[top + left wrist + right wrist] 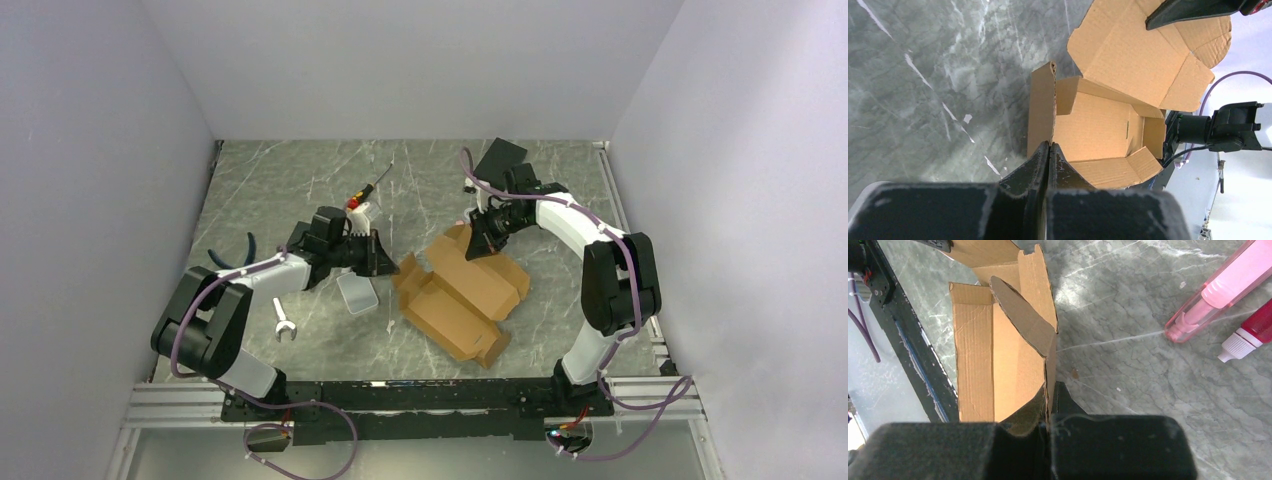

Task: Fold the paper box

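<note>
We have the paper box (460, 297) lying half-formed on the marble table (300, 190) between our two grippers, its tan flaps splayed open and its hollow facing up. The left gripper (1048, 150) is pinched together on the lower end of an upright side flap, and the open tray of the box stretches straight ahead of its fingers. The right gripper (1049, 401) is clamped on the edge of a raised flap at the opposite side, with the folded walls standing just in front of it and leaning to its left.

Off to the right of the right gripper's fingers, well apart from the cardboard, lie a pink tube (1219, 287) and a red bottle (1249, 336) with a white cap. A grey tin (357, 293) sits just beside the left gripper on its base side, close to the box's near flap; whether they touch we cannot tell. A wrench (283, 328) lies nearer the front edge of the table, beside the left arm.
</note>
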Motion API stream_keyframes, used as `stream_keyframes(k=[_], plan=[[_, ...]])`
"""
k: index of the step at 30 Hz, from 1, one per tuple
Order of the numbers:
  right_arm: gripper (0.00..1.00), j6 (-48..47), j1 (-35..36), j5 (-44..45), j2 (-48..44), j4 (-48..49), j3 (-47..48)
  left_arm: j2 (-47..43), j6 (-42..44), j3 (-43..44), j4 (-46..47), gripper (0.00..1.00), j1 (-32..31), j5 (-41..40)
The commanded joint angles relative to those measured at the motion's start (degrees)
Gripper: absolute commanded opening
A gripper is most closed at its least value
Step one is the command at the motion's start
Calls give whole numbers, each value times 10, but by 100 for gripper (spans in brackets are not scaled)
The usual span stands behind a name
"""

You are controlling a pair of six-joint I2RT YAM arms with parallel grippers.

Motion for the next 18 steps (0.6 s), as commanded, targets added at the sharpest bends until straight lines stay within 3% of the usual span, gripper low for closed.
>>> stream_keyframes(k=[1,18], plan=[[0,-9,4,-1,2,18,2,-11,0,19,-7,5,-17,32],[0,-6,5,2,2,21,2,-31,25,30,-42,6,-36,56]])
